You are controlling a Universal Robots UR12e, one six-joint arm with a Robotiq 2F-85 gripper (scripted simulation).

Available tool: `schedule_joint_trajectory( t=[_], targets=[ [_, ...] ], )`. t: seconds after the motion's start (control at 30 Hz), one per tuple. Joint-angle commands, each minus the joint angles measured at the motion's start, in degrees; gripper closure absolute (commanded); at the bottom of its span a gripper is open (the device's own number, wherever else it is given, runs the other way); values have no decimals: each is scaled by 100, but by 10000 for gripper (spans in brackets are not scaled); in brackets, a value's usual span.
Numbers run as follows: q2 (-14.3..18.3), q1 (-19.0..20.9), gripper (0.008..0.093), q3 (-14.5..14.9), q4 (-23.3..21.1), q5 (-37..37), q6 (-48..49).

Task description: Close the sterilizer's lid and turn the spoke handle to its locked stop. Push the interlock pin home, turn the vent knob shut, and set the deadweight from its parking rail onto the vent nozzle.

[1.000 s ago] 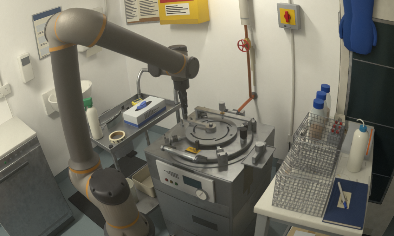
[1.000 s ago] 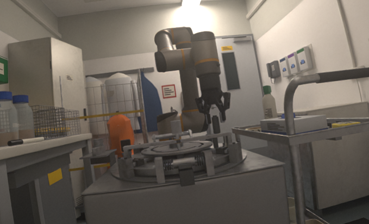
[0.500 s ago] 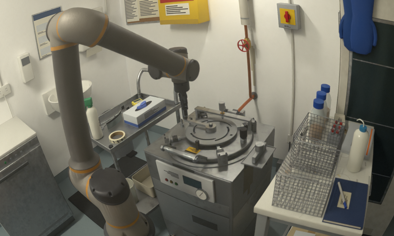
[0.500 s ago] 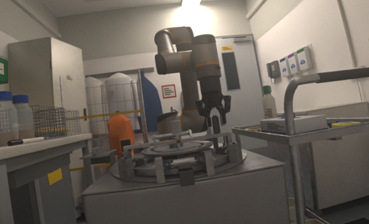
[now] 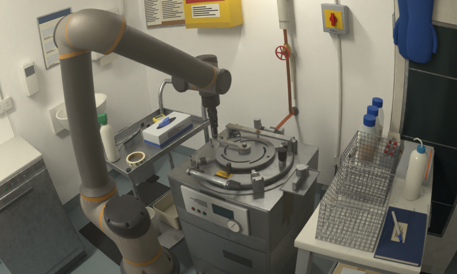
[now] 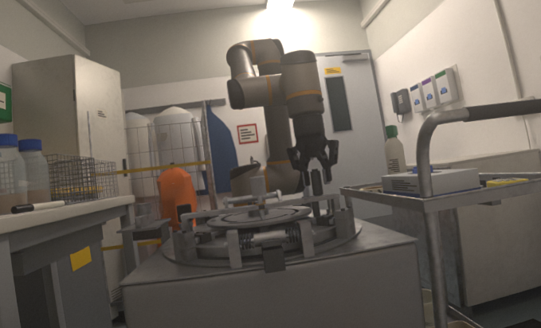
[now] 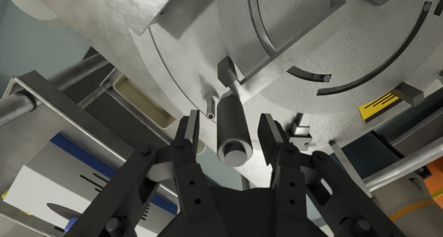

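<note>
The sterilizer's round lid (image 5: 245, 160) lies flat and closed on the steel cabinet, with its long front handle (image 5: 209, 177) toward the control panel. The spoke handle's arm (image 5: 231, 143) runs from the centre hub to an upright dark grip (image 7: 233, 128) at the lid's back-left rim. A dark knob (image 5: 282, 154) stands on the right of the lid. The deadweight (image 5: 300, 175) sits on its parking plate at the cabinet's right. My gripper (image 7: 228, 133) hangs over the upright grip (image 6: 315, 180), fingers on either side of it, and it is open with nothing in it.
A wire basket (image 5: 359, 190) sits on the white table to the right with bottles behind it. A steel cart (image 5: 155, 143) with a tissue box (image 5: 167, 129) stands close behind the gripper on the left. A small tube (image 7: 210, 106) sticks up beside the grip.
</note>
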State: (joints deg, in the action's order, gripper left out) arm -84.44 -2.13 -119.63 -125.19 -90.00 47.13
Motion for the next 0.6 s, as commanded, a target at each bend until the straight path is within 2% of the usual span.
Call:
schedule_joint_trajectory(
  t=[0.0,0.17,0.57],
  targets=[
    [-3,0,434,5,-2,0,0],
    [-2,0,434,4,-2,0,0],
    [-2,0,669,4,-2,0,0]
  ],
)
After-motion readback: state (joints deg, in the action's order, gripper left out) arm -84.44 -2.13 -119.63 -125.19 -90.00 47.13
